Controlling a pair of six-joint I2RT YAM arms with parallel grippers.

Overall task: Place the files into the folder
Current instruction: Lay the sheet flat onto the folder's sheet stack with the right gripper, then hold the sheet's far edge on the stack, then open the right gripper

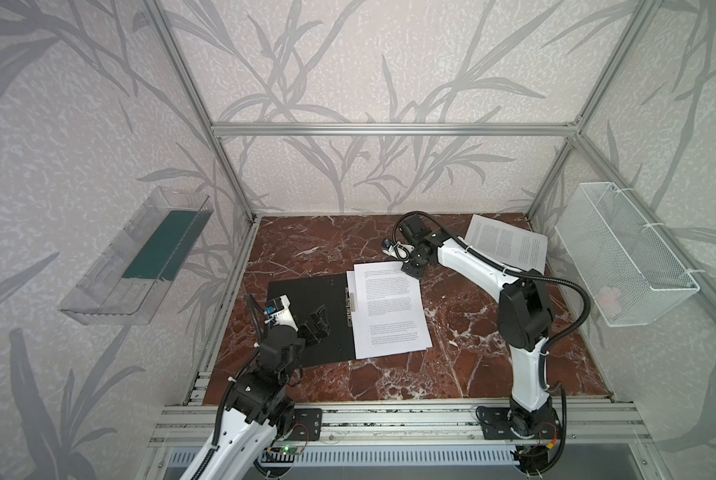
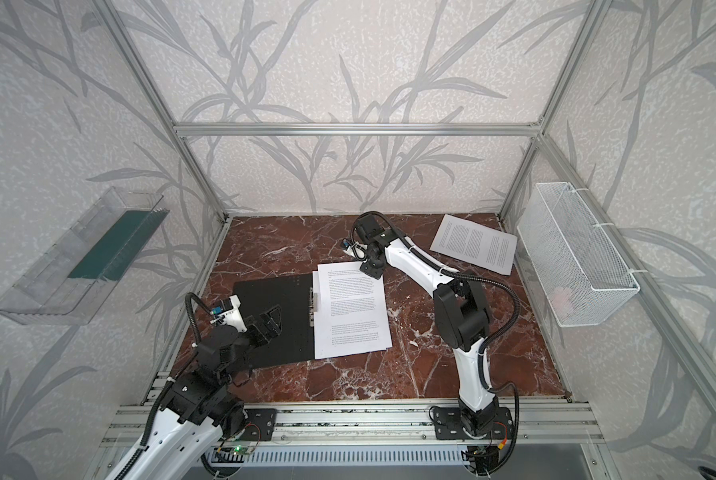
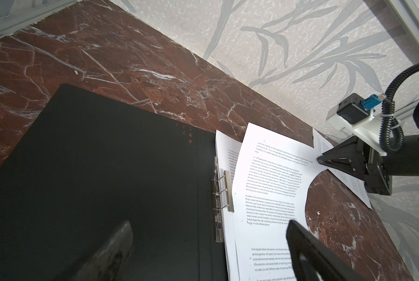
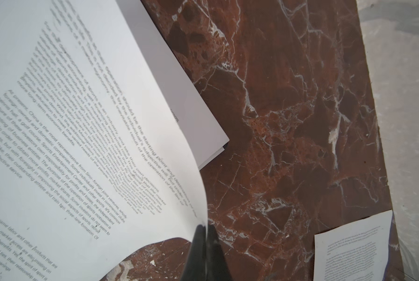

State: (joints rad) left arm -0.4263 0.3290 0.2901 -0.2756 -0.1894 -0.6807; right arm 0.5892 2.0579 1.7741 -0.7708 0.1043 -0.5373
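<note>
Pinching the top sheet (image 1: 389,307) at its far corner, right jaws clamped, in a top view; folder (image 1: 314,291) open by the worktop's (image 1: 472,374) left edge. Left wrist: left jaws apart over folder (image 3: 106,170). Right wrist: top sheet (image 4: 82,146) bows; tugging may tear it.

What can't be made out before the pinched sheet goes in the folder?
- Open black folder, right half: covered by white printed sheets, both top views.
- Sheet count under the top sheet: only edges show.
- White wire basket: pale patch blurred behind mesh, both top views.
- Right gripper, shut on the top sheet's corner: tips hidden under its body, top views.
</note>
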